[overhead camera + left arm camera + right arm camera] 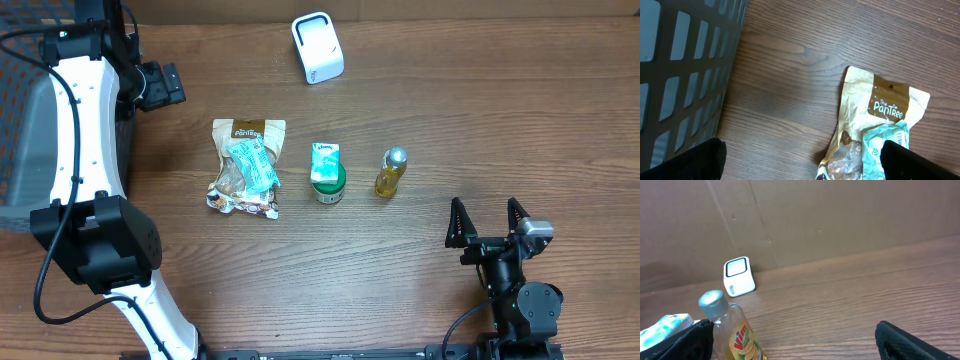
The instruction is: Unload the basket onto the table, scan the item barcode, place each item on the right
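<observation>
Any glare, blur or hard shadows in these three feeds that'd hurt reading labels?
Overhead: even light, soft shadows, snack bag and bottle sharp, labels tiny. Left wrist: bag print legible, no glare; left claw fingertips dark and soft at bottom corners. Right wrist: bottle label readable, slight sheen on cap; right claw fingertips likewise blurred.

Snack bag, jar and bottle in a row mid-table, passable gaps between, open wood toward scanner, basket walling the left edge.
</observation>
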